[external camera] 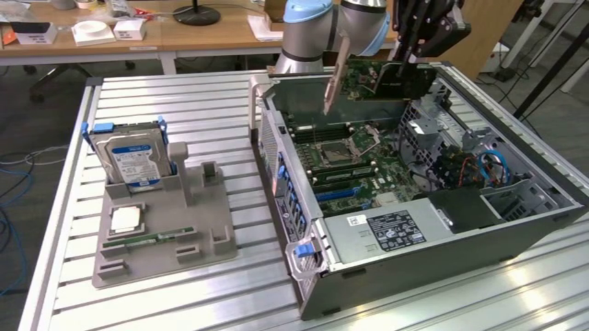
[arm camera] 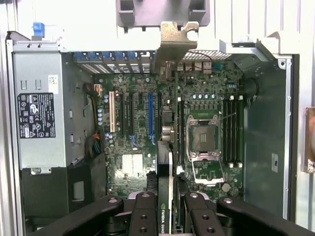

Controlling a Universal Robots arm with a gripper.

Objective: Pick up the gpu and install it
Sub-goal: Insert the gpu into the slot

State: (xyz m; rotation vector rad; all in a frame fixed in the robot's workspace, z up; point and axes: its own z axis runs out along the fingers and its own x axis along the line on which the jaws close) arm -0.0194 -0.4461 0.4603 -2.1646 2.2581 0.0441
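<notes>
The gpu, a green board with a black cooler and a silver end bracket, hangs on edge above the open computer case, over its far end. My gripper is shut on the card from above. In the wrist view the gpu appears edge-on between my black fingers, its bracket pointing at the case's rear slots. Below it lies the motherboard, with the blue expansion slot just beside the card's line. The card is clear of the board.
A grey fixture tray on the slatted table at the exterior view's left holds a blue-labelled hard drive, a CPU and a RAM stick. The power supply fills the case's near end. Desks stand behind.
</notes>
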